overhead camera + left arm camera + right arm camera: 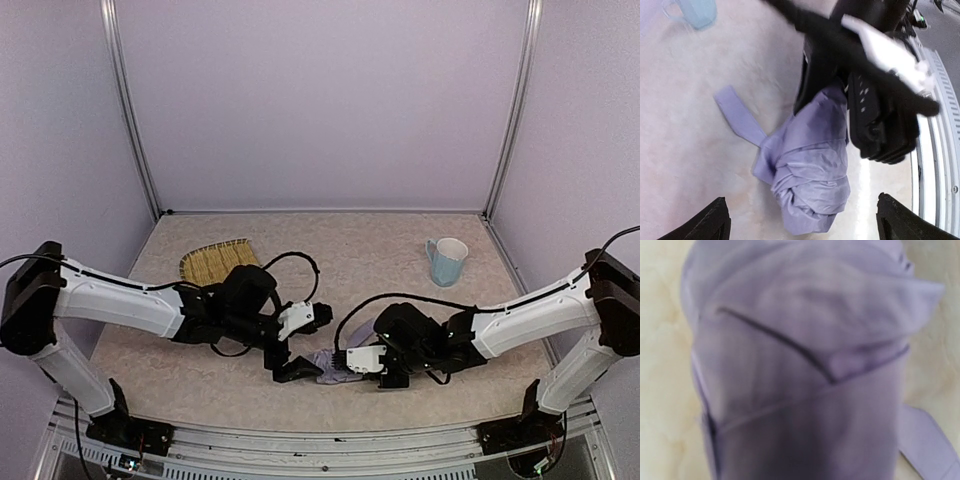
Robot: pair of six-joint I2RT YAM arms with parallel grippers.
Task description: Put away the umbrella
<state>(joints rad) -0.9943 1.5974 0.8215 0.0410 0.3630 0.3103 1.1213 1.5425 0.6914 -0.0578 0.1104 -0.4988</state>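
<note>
The umbrella (328, 366) lies folded on the table near the front edge, a bundle of pale lavender fabric. In the left wrist view it (812, 170) lies lengthwise with its rounded end toward the camera and a loose strap (737, 115) trailing left. My left gripper (297, 368) is open; its fingertips (715, 222) stand wide apart on either side of the umbrella's near end without touching it. My right gripper (366, 364) grips the umbrella's far end, with black fingers (875, 120) on both sides. The fabric (800, 370) fills the right wrist view, hiding the fingers.
A woven bamboo tray (215, 262) lies at the back left. A light blue cup (447, 260) stands at the back right and also shows in the left wrist view (695, 10). The table's metal front rail (940, 150) runs just beside the umbrella.
</note>
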